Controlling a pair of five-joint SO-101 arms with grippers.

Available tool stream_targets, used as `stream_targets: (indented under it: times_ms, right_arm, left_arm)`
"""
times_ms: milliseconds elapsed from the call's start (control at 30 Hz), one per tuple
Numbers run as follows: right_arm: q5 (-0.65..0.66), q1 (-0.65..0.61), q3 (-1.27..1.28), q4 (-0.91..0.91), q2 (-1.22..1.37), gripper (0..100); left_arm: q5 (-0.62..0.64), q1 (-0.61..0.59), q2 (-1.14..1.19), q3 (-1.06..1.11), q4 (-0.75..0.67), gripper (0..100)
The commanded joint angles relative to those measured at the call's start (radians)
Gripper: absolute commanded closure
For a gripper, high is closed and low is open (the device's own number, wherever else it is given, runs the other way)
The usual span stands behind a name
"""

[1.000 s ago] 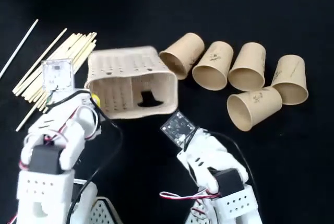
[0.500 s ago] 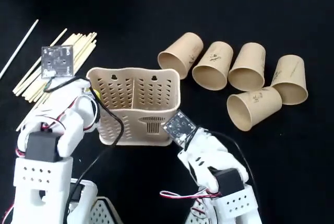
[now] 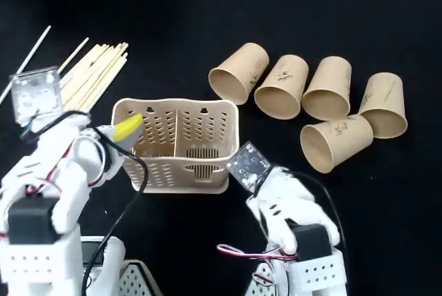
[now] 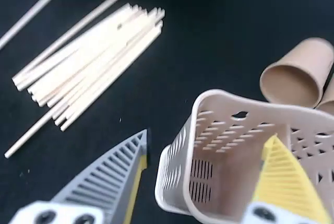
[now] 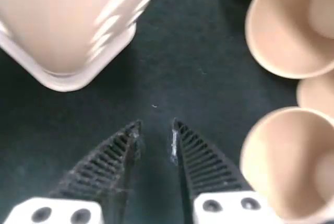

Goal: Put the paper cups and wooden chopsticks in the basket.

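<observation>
Basket [image 3: 176, 173] stands upright on the counter [image 3: 207, 27]. Left gripper [image 4: 206, 140] is open and straddles its left wall. Right gripper [image 5: 155, 127] is slightly parted and empty. Five paper cups [image 3: 283, 85] lie right of the basket, wooden chopsticks [image 3: 90, 75] left.

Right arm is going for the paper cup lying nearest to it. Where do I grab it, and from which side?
Pinch the rim. The cup lies on its side with its open mouth toward the right gripper, so come in from the mouth side with the fingers straddling the wall, one inside and one outside.
</observation>
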Motion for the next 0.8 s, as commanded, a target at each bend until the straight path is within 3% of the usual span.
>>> stream_targets:
  times_ms: [0, 67, 167, 300, 533, 767]
  right_arm:
    - [0.071, 0.087, -0.173, 0.021, -0.045, 89.9]
    - [0.124, 0.144, -0.302, 0.071, -0.027, 87.8]
    - [0.221, 0.232, -0.524, 0.141, 0.062, 76.0]
    - [0.319, 0.376, -0.723, 0.100, 0.305, 76.3]
    - [0.328, 0.511, -0.791, -0.147, 0.794, 74.1]
    - [0.341, 0.509, -0.783, -0.181, 0.961, 74.0]
  left_arm:
    - [0.000, -0.041, -0.012, -0.058, -0.002, 66]
    - [-0.002, -0.073, 0.000, -0.056, -0.005, 66]
    - [-0.031, -0.136, 0.017, -0.054, -0.003, 66]
    - [-0.086, -0.177, 0.018, -0.045, 0.009, 66]
    - [-0.107, -0.182, 0.018, 0.047, 0.017, 66]
    - [-0.107, -0.174, 0.018, 0.128, -0.005, 66]
